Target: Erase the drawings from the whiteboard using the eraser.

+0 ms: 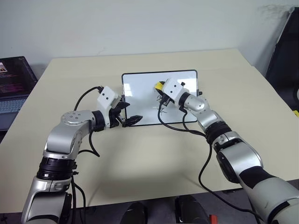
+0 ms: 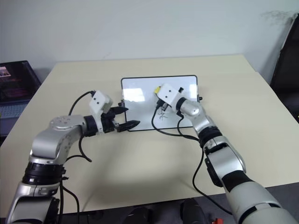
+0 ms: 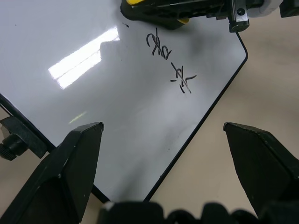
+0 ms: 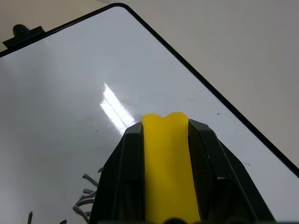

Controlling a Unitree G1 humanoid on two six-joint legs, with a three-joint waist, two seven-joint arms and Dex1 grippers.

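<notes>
The whiteboard (image 1: 140, 93) stands tilted up on the table, past its middle. A short column of black drawings (image 3: 170, 60) sits on its right half, also seen as the drawings (image 2: 162, 114) from the head. My right gripper (image 1: 161, 90) is shut on the yellow eraser (image 4: 168, 163) and holds it over the board just beyond the marks. The eraser (image 1: 159, 85) shows as a yellow tip ahead of the wrist. My left gripper (image 1: 131, 112) stands open at the board's near left edge, not closed on it.
An open laptop (image 1: 14, 84) stands off the table's left side. A dark upright object (image 1: 285, 51) stands at the far right. Black cables loop from both wrists over the tan table (image 1: 140, 158), which has free room in front of the board.
</notes>
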